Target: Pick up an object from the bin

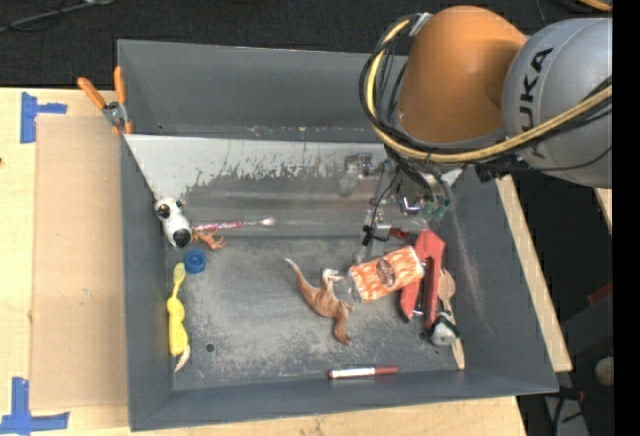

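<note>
One orange crumpled packet (385, 275) right of centre in bin (250, 104), between brown toy dinosaur (322, 296) and red-handled pliers (426, 274), with tool (374, 230) poised just beyond its far edge; cannot tell tool's opening.

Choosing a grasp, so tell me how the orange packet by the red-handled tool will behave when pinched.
The orange packet looks crumpled and glossy, so it is probably light, floppy and a bit slippery. It lies flat, so it is unlikely to roll. It seems to touch the red-handled tool, which a push might nudge.
</note>
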Motion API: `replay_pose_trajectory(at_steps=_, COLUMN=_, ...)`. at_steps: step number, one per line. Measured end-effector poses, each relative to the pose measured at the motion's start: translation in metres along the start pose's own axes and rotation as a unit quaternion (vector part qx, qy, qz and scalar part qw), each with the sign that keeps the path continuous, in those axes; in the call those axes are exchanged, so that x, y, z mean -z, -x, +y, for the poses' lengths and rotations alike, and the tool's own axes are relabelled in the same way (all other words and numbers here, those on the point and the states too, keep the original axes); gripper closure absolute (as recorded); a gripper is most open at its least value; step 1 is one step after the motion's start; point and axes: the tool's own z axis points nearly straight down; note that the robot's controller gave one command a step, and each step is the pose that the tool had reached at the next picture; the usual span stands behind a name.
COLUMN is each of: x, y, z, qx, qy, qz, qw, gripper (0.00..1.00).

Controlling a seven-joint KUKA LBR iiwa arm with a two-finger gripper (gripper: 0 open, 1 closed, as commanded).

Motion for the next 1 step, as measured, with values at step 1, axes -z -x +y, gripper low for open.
replay_pose_trajectory(at_steps=1, x=0.005, y=0.001, z=-0.0002, qx=0.0, qy=0.0, qz=-0.0039, qw=1.0, gripper=0.0)
